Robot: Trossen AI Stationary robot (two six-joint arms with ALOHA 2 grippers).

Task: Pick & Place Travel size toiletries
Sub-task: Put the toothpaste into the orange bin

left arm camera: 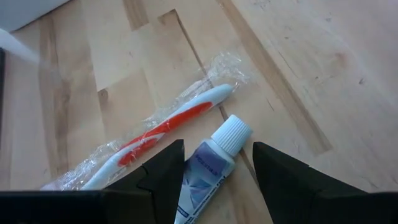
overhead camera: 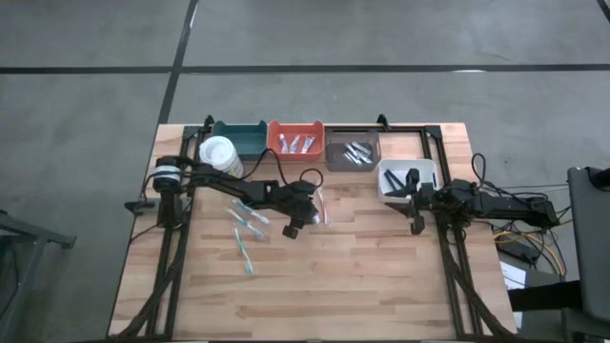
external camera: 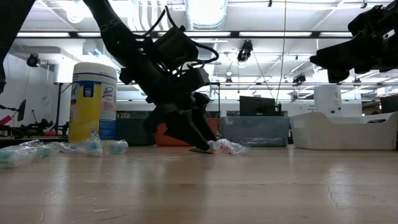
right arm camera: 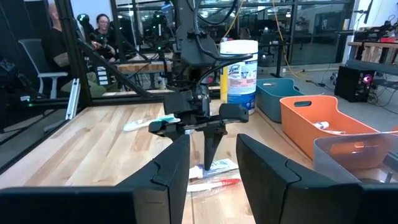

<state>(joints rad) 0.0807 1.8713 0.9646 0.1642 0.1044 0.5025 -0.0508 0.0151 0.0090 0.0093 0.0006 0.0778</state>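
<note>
White mini tube (left arm camera: 208, 171) lies between wide left gripper (left arm camera: 217, 171) fingers, mid-bench; right gripper (right arm camera: 211, 163) fingers apart, empty, over bench's right edge.

Four bins are standing in a row along the table's (overhead camera: 381, 286) far edge: a teal bin (overhead camera: 240, 136), an orange bin (overhead camera: 295, 140), a grey bin (overhead camera: 352, 152) and a white bin (overhead camera: 404, 177), the last sitting slightly nearer. A wipes canister (overhead camera: 220, 155) is standing upright beside the teal bin. People (right arm camera: 102, 28) are sitting beyond the table.
</note>
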